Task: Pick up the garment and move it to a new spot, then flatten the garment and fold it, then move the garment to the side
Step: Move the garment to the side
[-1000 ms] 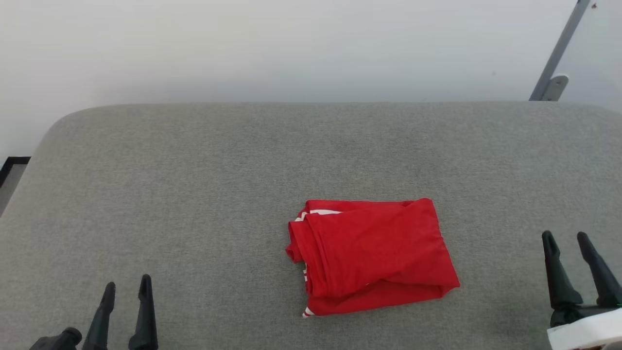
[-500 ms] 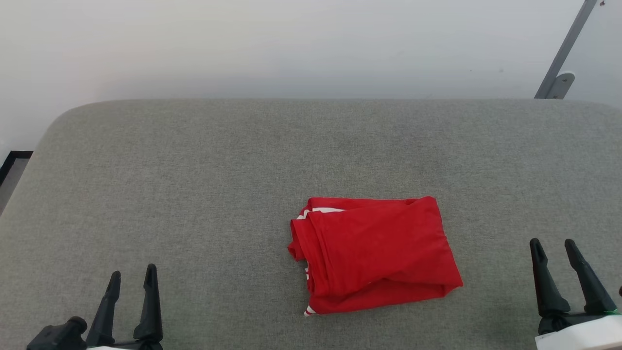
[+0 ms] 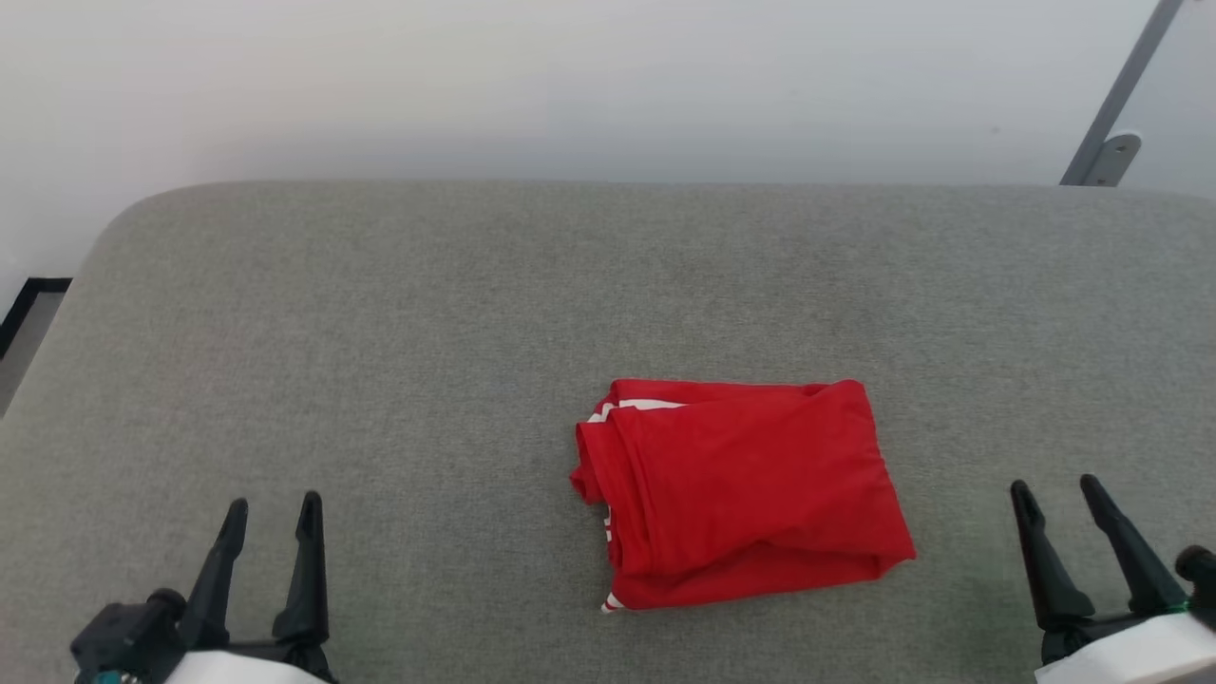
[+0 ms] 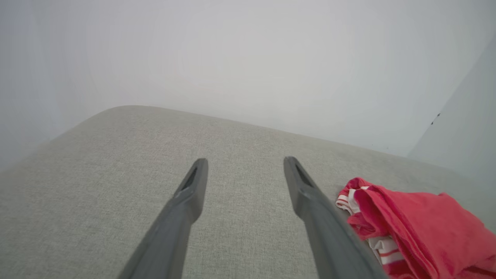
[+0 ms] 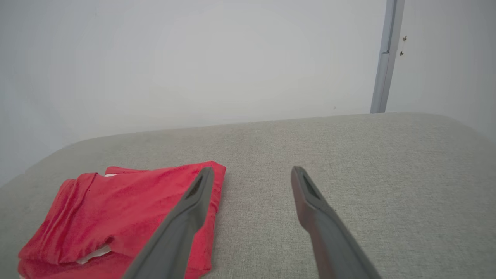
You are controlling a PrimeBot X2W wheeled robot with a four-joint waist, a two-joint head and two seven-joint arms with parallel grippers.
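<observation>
The garment (image 3: pixel 746 489) lies folded into a red block with white stripe edges on the grey cushioned surface (image 3: pixel 427 332), a little right of centre in the head view. It also lies at the right of the left wrist view, garment (image 4: pixel 418 221), and at the lower left of the right wrist view, garment (image 5: pixel 116 217). My left gripper (image 3: pixel 272 503) stands open at the lower left, well apart from the cloth. My right gripper (image 3: pixel 1054 486) stands open at the lower right, a short way from the cloth's right edge. Nothing sits between either pair of fingers.
A pale wall rises behind the surface's far edge. A grey metal bar with a bracket (image 3: pixel 1111 142) leans at the far right. The surface's rounded left corner borders a dark-edged floor strip (image 3: pixel 24 313). Bare grey fabric stretches left and behind the garment.
The head camera has shifted slightly. Both grippers have come further into view, the left moving up and right, the right moving left and down. The garment lies as before.
</observation>
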